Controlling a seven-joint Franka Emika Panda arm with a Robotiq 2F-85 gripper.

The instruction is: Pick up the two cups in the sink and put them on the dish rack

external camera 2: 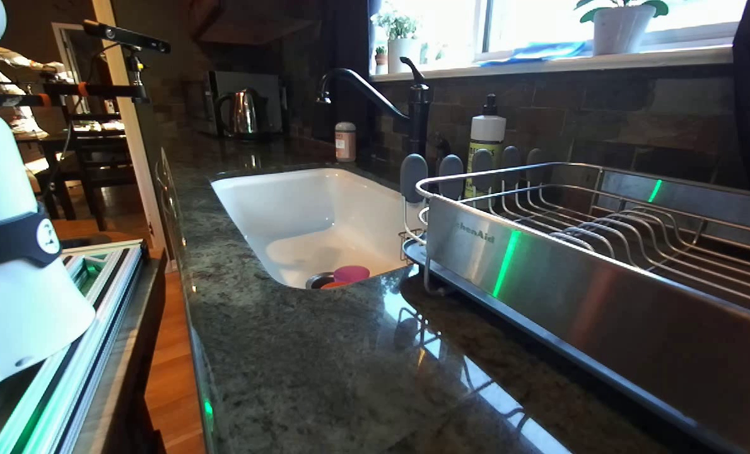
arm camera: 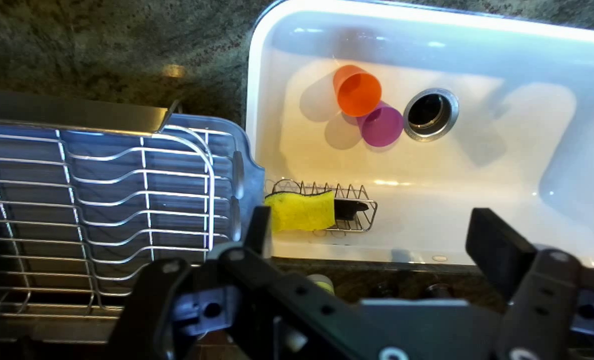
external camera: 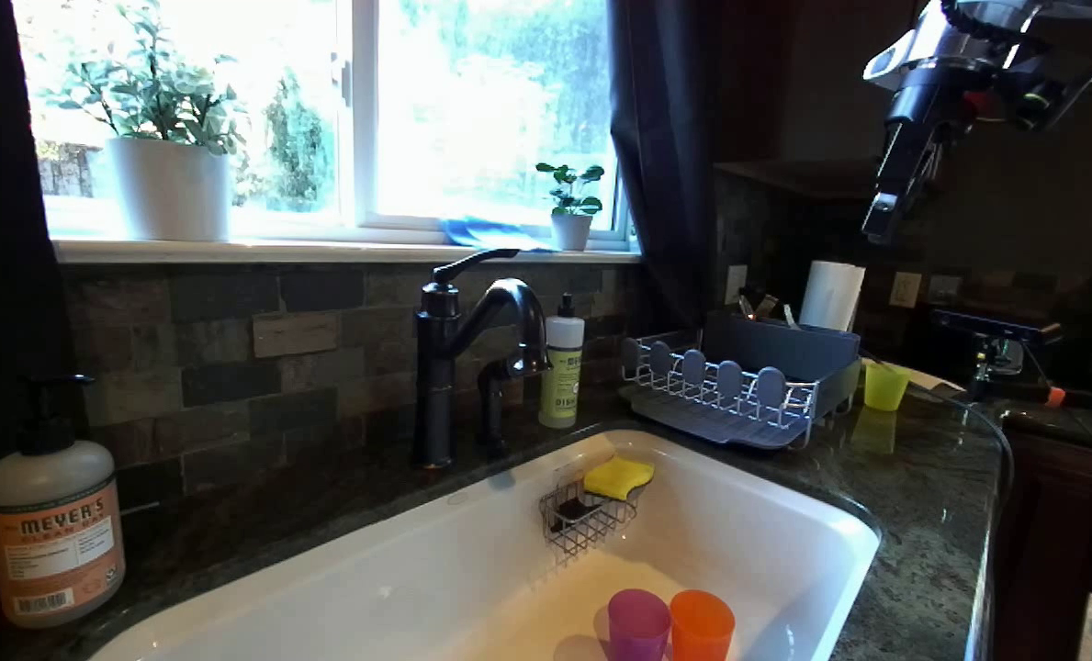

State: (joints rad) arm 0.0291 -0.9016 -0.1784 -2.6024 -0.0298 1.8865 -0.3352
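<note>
The purple cup [external camera: 639, 624] and the orange cup [external camera: 703, 626] stand side by side on the floor of the white sink [external camera: 371, 588]. In the wrist view the orange cup [arm camera: 352, 82] overlaps the purple cup [arm camera: 382, 127], which is beside the drain. In an exterior view the sink rim mostly hides the purple cup [external camera 2: 351, 273] and the orange cup [external camera 2: 335, 285]. The grey wire dish rack [arm camera: 144, 190] stands beside the sink's short side; it also shows in an exterior view [external camera 2: 469, 236]. My gripper [arm camera: 374, 230] is open and empty, high above; it also shows in an exterior view [external camera: 881, 225].
A wire caddy [arm camera: 369, 220] with a yellow sponge [arm camera: 301, 210] hangs inside the sink wall. A dark faucet [external camera: 435, 367] and a dish soap bottle [external camera: 562, 372] stand behind the sink. A yellow-green cup [external camera: 885, 386] is beside the rack. Another soap bottle [external camera: 54, 532] stands at the far end.
</note>
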